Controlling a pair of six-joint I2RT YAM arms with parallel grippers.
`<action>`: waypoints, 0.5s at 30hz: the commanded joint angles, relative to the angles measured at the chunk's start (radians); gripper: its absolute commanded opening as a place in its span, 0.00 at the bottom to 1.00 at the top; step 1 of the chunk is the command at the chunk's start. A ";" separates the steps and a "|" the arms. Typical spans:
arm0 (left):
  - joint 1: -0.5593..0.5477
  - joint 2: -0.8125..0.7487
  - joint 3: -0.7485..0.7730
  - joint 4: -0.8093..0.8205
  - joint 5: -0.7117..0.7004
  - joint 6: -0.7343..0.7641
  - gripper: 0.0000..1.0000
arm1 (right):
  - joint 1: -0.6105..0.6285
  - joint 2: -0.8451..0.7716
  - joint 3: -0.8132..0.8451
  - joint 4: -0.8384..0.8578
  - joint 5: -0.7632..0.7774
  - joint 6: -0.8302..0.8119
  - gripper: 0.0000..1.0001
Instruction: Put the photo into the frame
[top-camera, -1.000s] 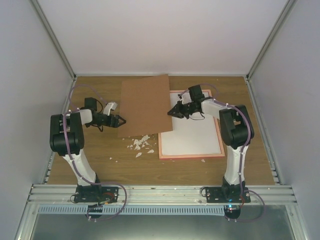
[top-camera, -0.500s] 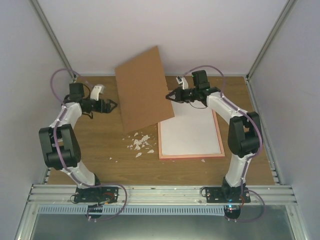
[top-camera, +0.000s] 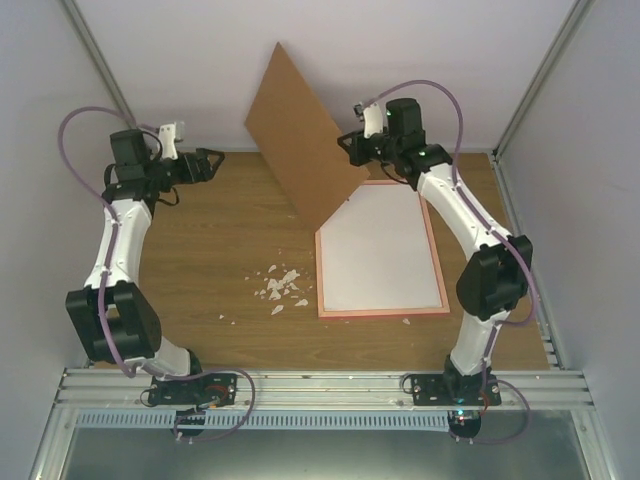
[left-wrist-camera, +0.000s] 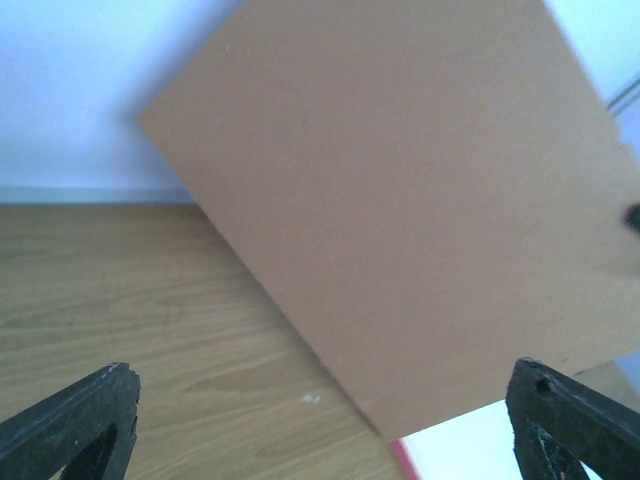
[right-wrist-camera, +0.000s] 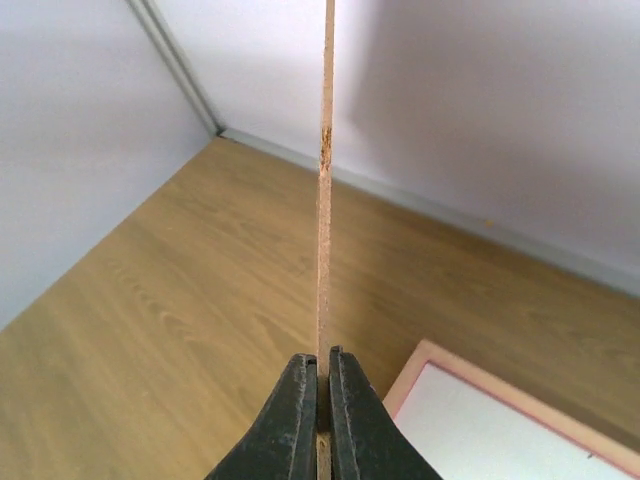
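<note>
So the far-left corner of the thin-edged bright pink rectangular picture frame (top-camera: 382, 313) is hidden behind the plain brown stiff backing board (top-camera: 305, 135), and I honestly can't tell if the board's lowest corner touches the frame or just hangs over it. The frame lies flat on the wood-grain table (top-camera: 200, 260), right of centre, with a smooth white rectangular sheet (top-camera: 380, 250) filling it edge to edge. No printed side shows in any view, so I can't tell whether that sheet is the photo or something else. The right tool (top-camera: 347, 143) is pinched tight on the board's right edge and holds it up off the table, tilted, with its top corner against the pale back wall. In the right wrist view the board is edge-on, a thin fibrous strip with a small darker nick partway up, running between the two black fingers, and only a corner of the frame peeks in at the bottom right. The left tool (top-camera: 207, 165) sits over the far-left part of the table, well apart from the board, jaws spread wide with nothing in them. Its wrist view is cut off to just the two fingertips in the bottom corners, with the board's matte brown face filling most of the shot. A scatter of small white crumbly flakes (top-camera: 280, 285) lies on the table just left of the frame's near corner.
</note>
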 joint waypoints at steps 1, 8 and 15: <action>-0.019 -0.066 0.014 0.137 -0.047 -0.226 0.99 | 0.110 0.025 0.110 0.036 0.245 -0.133 0.00; -0.009 -0.043 0.066 0.059 -0.157 -0.408 0.99 | 0.331 0.113 0.166 0.100 0.571 -0.326 0.01; 0.058 -0.056 0.079 -0.032 -0.172 -0.467 0.99 | 0.500 0.183 0.166 0.226 0.766 -0.485 0.01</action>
